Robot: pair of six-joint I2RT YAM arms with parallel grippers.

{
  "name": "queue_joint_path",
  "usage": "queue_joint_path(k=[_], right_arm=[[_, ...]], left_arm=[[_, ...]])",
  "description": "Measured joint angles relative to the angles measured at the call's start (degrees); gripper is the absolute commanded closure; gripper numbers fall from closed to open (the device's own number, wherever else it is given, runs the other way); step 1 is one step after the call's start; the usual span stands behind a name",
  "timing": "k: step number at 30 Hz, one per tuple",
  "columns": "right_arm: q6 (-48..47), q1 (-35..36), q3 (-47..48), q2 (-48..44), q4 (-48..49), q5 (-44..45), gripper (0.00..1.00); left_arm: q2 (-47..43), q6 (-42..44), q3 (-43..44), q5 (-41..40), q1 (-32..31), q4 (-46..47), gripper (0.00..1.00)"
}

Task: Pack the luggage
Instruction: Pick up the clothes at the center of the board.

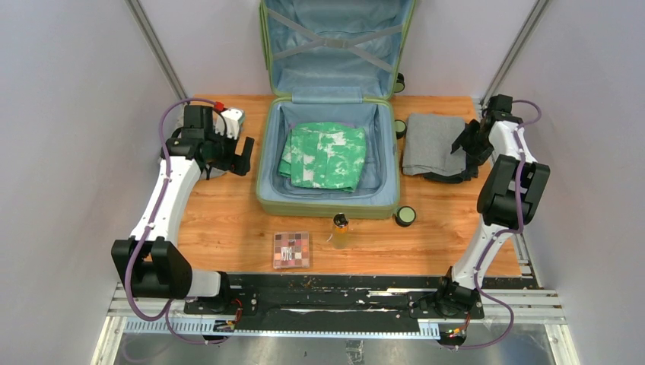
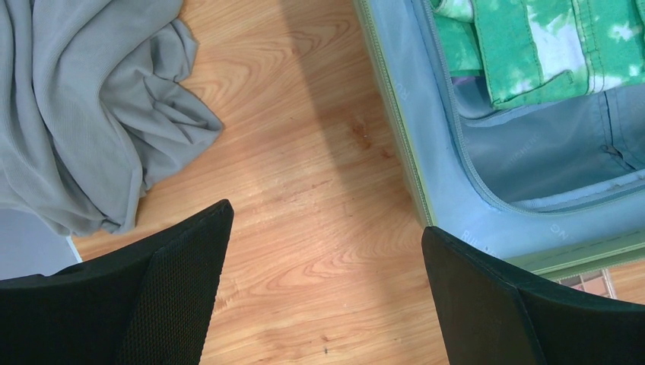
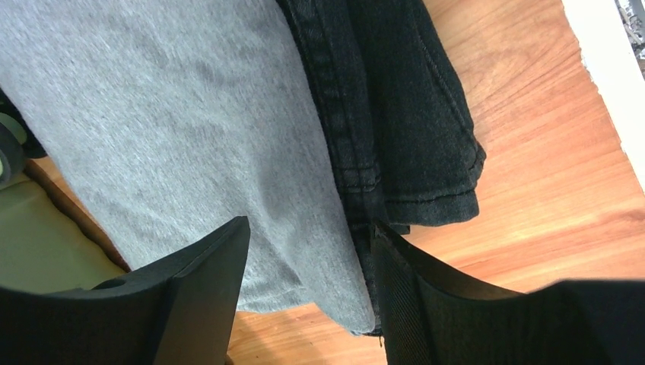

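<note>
Lying open at the middle of the counter [image 1: 228, 220], the luggage [image 1: 319, 204] has its lid [image 1: 289, 72] standing upright at the far edge, grey straps [image 1: 335, 42] crossing the light-blue lining. The lower shell rests flat, with one black-and-green wheel [image 1: 405, 217] showing at its near right corner. A folded green-and-white mottled garment [image 1: 325, 156] lies inside the lower shell, toward its far left.

Left arm [image 1: 163, 198]: positioned to the left of the luggage. Left jaws: wide apart, nothing between them, hovering above bare wood. A crumpled grey cloth [image 2: 76, 99] lies to one side of them and the luggage's wall to the other.

Right arm [image 1: 502, 190]: positioned to the right of the luggage, at the right side of a stack of clothing. The stack is a folded grey garment [image 1: 432, 143] lying on a dark denim garment [image 1: 449, 176], whose edge projects beyond the grey one. Right jaws: partly apart, with the edge of the grey garment and the seam of the dark one showing in the gap. Contact between the fingers and the cloth cannot be determined.

Near edge of the counter, in front of the luggage: a small bottle [image 1: 340, 230] of amber liquid standing upright, and just to its left a flat square palette [image 1: 291, 249] of pinkish tiles. Both are apart from the luggage.
</note>
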Motion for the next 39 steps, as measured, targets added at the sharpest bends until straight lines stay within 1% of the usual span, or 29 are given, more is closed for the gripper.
queue_joint_path(k=[7, 15, 25, 34, 39], right_arm=[[-1.4, 3.5, 1.8, 0.0, -3.7, 5.8, 0.29], [-1.5, 5.4, 1.8, 0.0, -5.4, 9.9, 0.29], [-1.5, 5.7, 1.9, -0.1, -6.3, 9.1, 0.29], [-1.6, 8.2, 4.9, -0.1, -7.7, 8.1, 0.28], [-1.8, 8.4, 6.6, 0.8, -8.5, 8.0, 0.28]], left_arm=[[-0.1, 0.0, 0.0, 0.0, 0.0, 0.0, 0.00], [-1.0, 0.3, 0.0, -0.3, 0.0, 0.0, 0.00], [-1.3, 0.4, 0.0, -0.4, 0.0, 0.0, 0.00], [-1.3, 0.4, 0.0, -0.3, 0.0, 0.0, 0.00], [-1.3, 0.4, -0.2, -0.3, 0.0, 0.0, 0.00]])
